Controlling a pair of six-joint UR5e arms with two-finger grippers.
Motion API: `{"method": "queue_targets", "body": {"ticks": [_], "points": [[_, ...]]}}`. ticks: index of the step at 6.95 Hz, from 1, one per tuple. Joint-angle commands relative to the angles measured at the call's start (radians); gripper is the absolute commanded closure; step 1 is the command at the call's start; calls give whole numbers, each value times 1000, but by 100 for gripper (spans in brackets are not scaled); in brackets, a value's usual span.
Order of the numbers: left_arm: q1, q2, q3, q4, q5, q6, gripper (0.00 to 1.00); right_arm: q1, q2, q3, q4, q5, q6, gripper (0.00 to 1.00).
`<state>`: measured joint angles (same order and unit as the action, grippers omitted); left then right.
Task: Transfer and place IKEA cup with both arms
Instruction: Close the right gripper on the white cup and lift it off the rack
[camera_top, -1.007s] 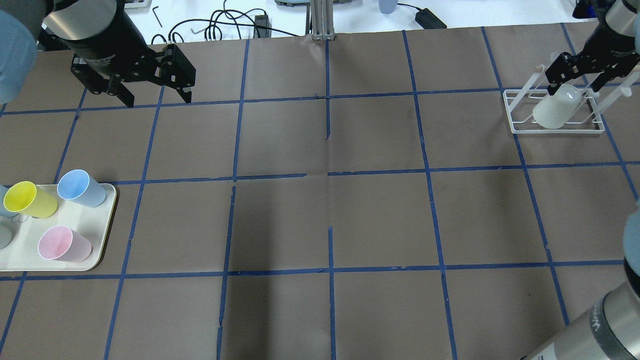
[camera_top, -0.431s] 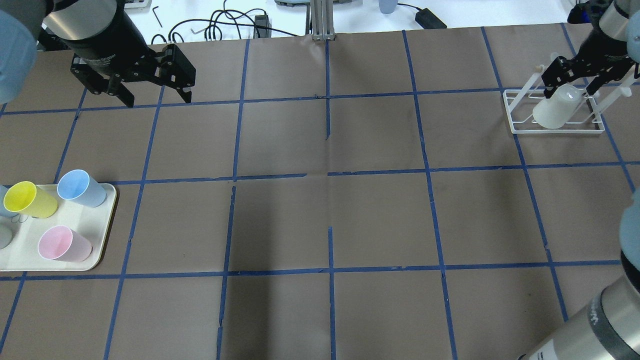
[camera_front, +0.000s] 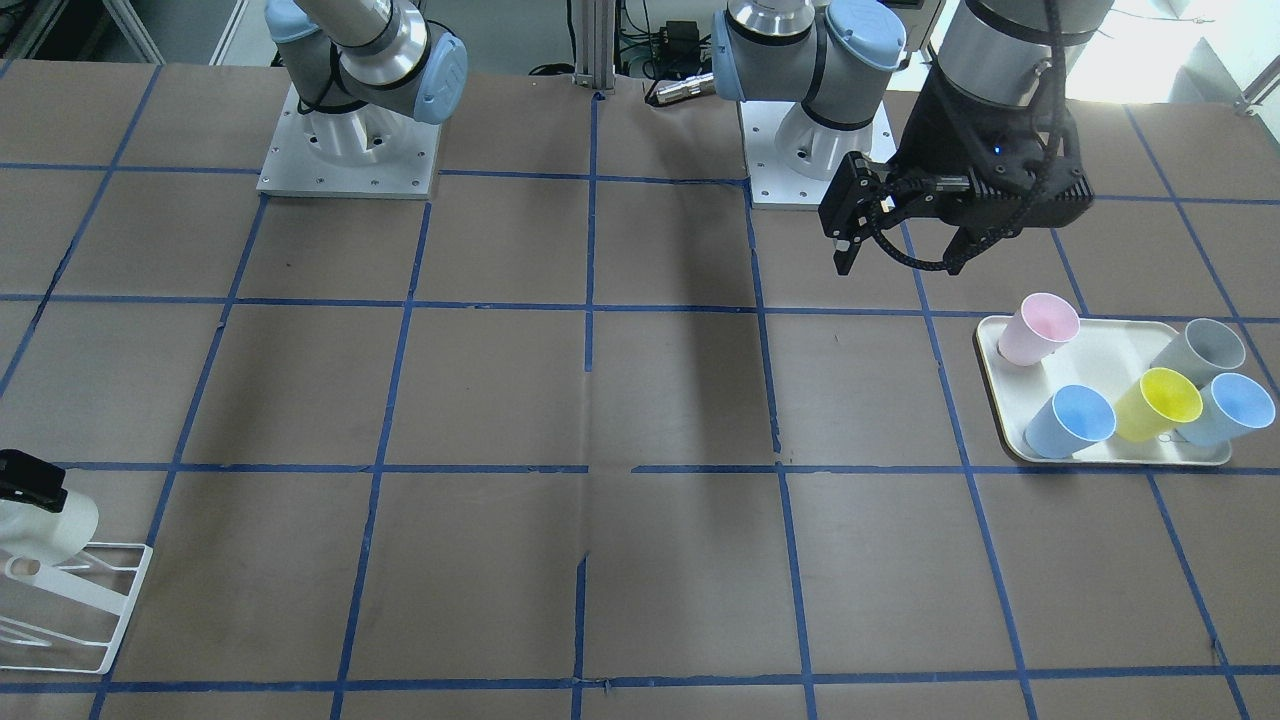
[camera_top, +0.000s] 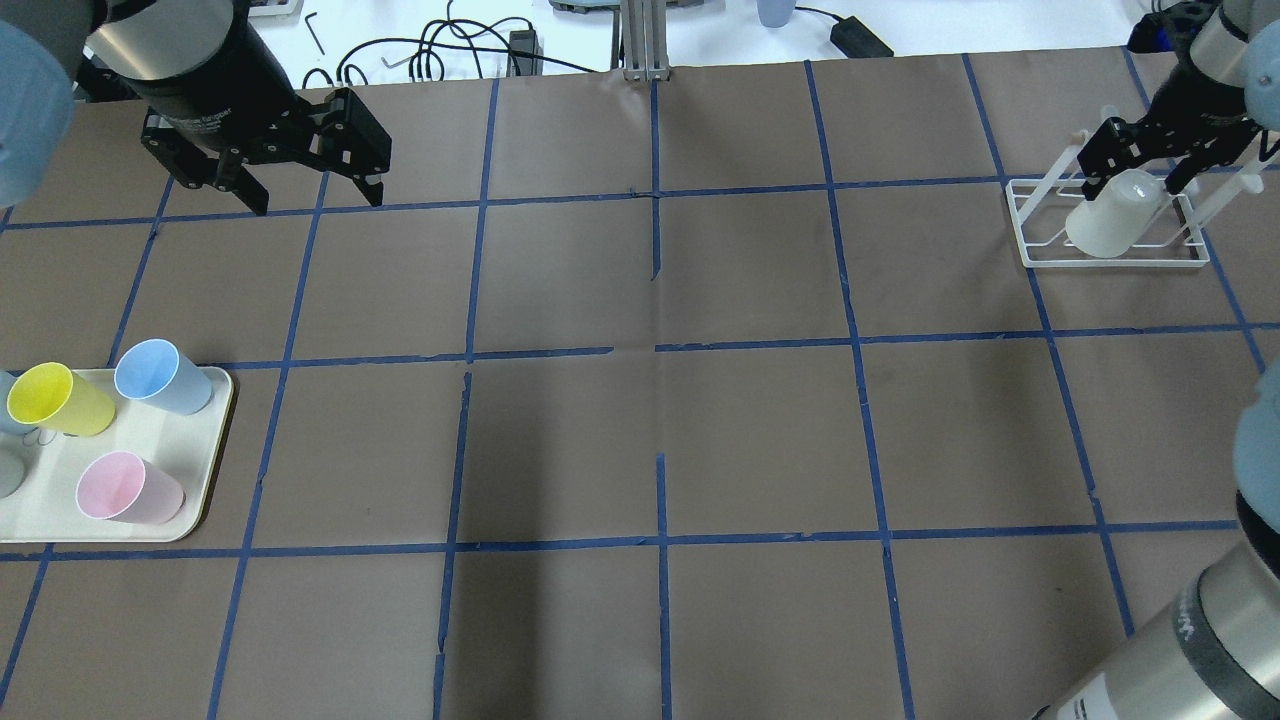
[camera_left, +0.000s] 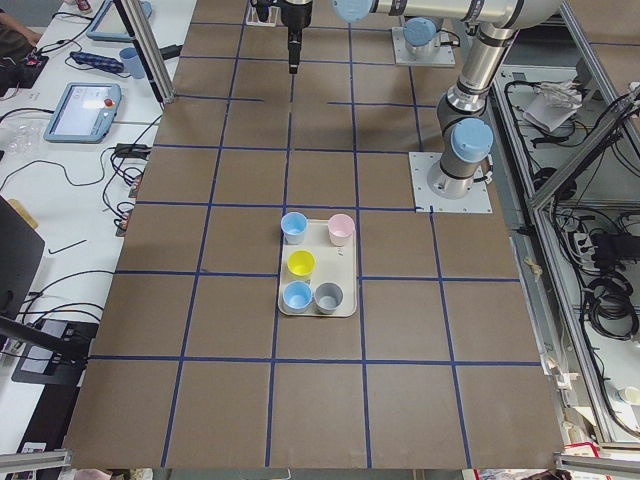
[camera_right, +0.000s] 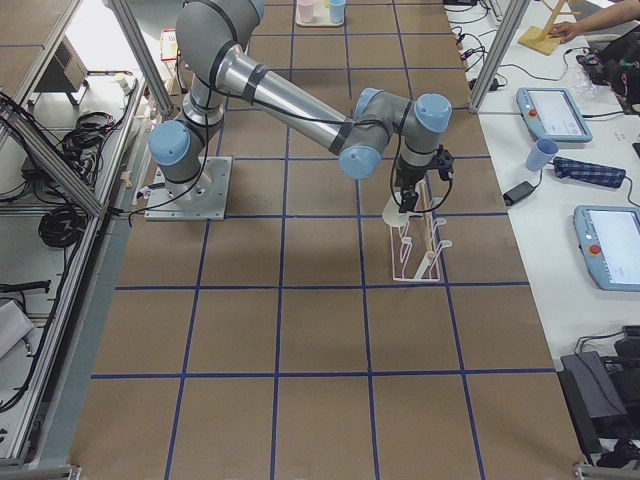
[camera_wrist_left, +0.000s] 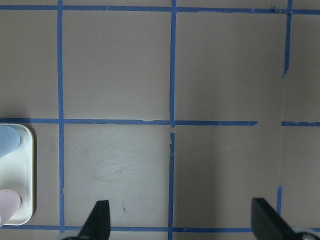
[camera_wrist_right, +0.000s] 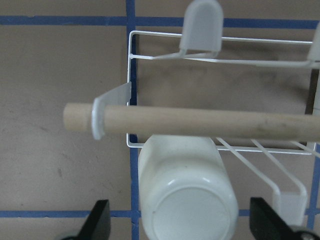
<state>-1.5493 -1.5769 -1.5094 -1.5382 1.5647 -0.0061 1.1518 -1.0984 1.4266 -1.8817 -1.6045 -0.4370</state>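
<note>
Upper right of the overhead view, the IKEA cup (camera_top: 1108, 222) sits upturned and tilted on a white rack (camera_top: 1028, 245). The right gripper (camera_top: 1133, 186) hangs over it, fingers spread wide beside its base, holding nothing; the left gripper (camera_top: 316, 204), upper left, gapes empty. Light, stiff, smooth plastic, probably: pinch the tapered wall near the base, firmly.

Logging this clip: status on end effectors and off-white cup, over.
Right end effector open, straddling IKEA cup, not gripping. Cup inverted on white rack. Left end effector open, empty, above table. Rack's wooden rod close beside cup.
</note>
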Motion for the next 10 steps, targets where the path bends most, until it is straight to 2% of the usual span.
{"method": "queue_targets", "body": {"ticks": [1,2,3,5,7,8,9,10], "points": [[0,0,0,1,0,0,0,-1,17,-1,1,-3,0,2],[0,0,0,0,0,0,0,-1,17,-1,0,-3,0,3],[0,5,-5,1,0,0,0,-1,14,-1,1,0,0,10],[0,2,2,1,0,0,0,0,15,-3,3,3,-3,44],[0,2,2,1,0,0,0,-1,14,-6,4,-5,-11,67],[0,2,2,1,0,0,0,-3,6,-9,9,-5,-19,72],[1,2,3,1,0,0,0,-4,-1,-30,19,-5,-19,72],[3,2,3,1,-2,0,0,-3,-33,-79,103,-6,-26,72]]}}
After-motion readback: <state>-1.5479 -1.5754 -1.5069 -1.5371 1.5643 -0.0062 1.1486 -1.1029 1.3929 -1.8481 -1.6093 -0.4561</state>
